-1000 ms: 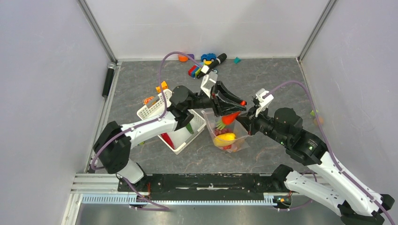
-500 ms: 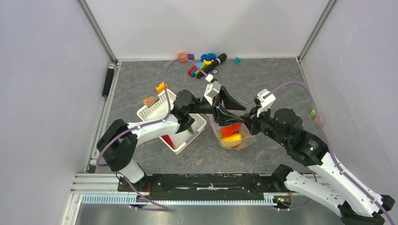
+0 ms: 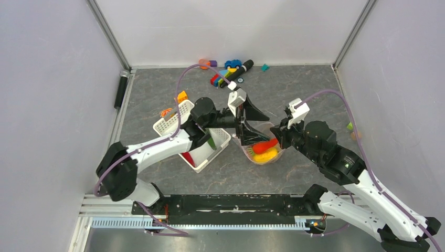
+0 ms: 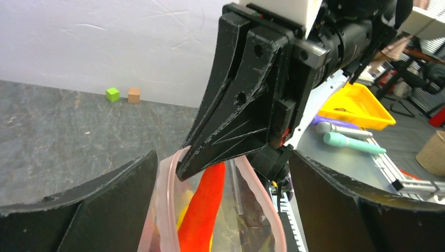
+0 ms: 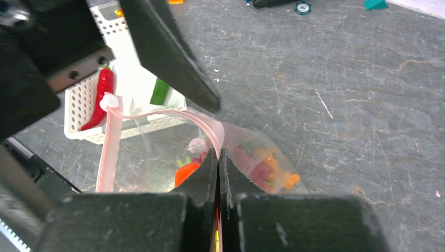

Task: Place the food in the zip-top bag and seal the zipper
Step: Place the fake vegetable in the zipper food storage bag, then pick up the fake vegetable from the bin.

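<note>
Ok, big to small. Grey table point(image 3: 315, 94), with both arms meeting mid-table.

White basket point(image 3: 176, 126) sits at 9 o'clock of the bag. A red chilli point(image 5: 103, 89) and a green piece point(image 5: 159, 93) lie in it, so by my read loading isn't finished.

Zip-top bag point(image 5: 152, 156) is at centre, mouth up and gaping. The right gripper point(image 5: 218, 156) is pinched tight on the rim at the zipper point(image 5: 207, 126), which looks like the anchor keeping the mouth open.

Left gripper point(image 4: 223, 160) is spread wide just above the mouth, holding nothing.

In the bag: an orange-red piece point(image 4: 202, 210) and a yellow piece point(image 3: 266, 155).

Clutter: toy blocks point(image 3: 218, 79) and a car point(image 3: 233, 64) at 12 o'clock, well apart.

In the way: left fingers crowd the mouth, and the right arm blocks 3 o'clock.
</note>
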